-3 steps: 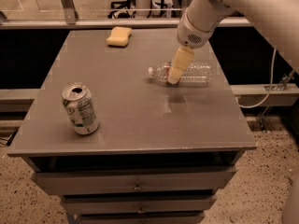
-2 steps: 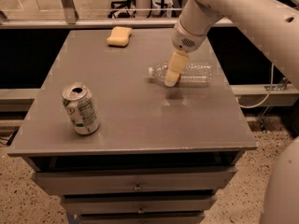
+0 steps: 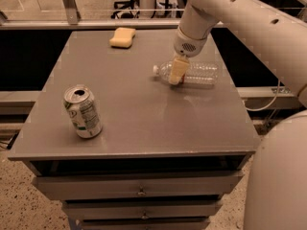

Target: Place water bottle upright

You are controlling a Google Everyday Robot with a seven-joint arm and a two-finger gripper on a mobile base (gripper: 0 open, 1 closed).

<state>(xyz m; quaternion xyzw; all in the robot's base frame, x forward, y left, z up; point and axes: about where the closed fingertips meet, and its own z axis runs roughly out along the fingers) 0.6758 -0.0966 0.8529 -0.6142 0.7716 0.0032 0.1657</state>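
Plastic, clear throughout, makes up the water bottle (image 3: 199,73), which lies on its side in the upper right part of the frame, on the far right stretch of the grey table (image 3: 144,114). Its white cap (image 3: 156,69) points toward the left of the frame and its base toward the right edge of the tabletop. The gripper (image 3: 177,72) hangs down over the bottle's neck end, just right of the cap, its pale yellow tip overlapping the shoulder of the bottle and reaching about to the tabletop. Whether the gripper is clamped on the bottle or only stands in front of it cannot be told from this view. The white arm (image 3: 230,8) rises from the gripper toward the top of the frame and sweeps off to the upper right. Well apart from the bottle, a green-and-white soda can (image 3: 82,111) stands upright at the left of the frame, near the front left of the table, its top opened. A yellow sponge (image 3: 122,37) lies at the far edge of the table, upper left of the bottle. Below the tabletop, stacked drawers (image 3: 139,186) fill the lower part of the frame.
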